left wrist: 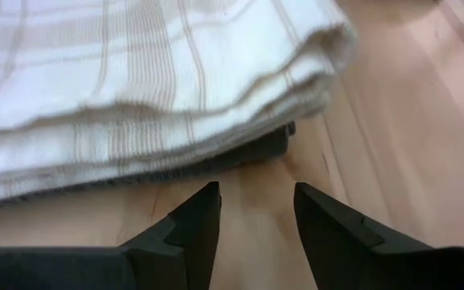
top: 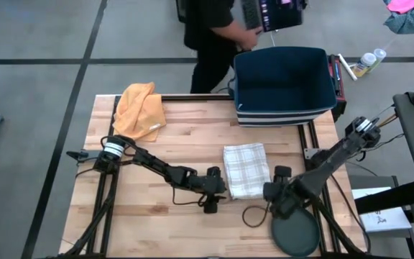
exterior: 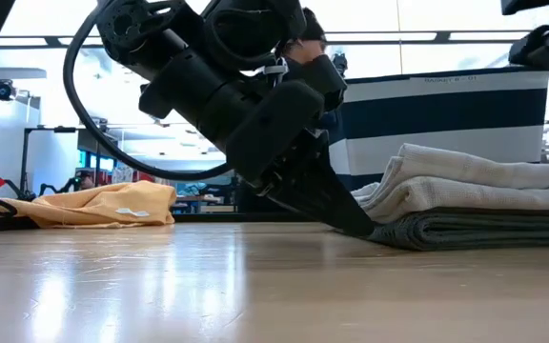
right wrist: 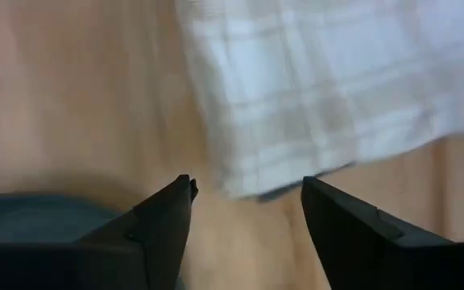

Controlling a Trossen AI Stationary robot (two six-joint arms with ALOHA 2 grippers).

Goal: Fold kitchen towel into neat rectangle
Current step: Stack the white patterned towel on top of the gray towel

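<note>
Flanking folded towel (top: 246,170), left gripper (top: 220,188), right gripper (top: 274,183), seemingly empty

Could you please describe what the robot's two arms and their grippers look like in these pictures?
Both arms are black, built of jointed tubular segments. The left arm has a silver-white collar near its base, and the right arm has a similar pale collar near its upper end. A thin black cable loops on the table beside the right arm. The left gripper and right gripper each have two matte black, wedge-shaped fingers tapering to points.
</note>
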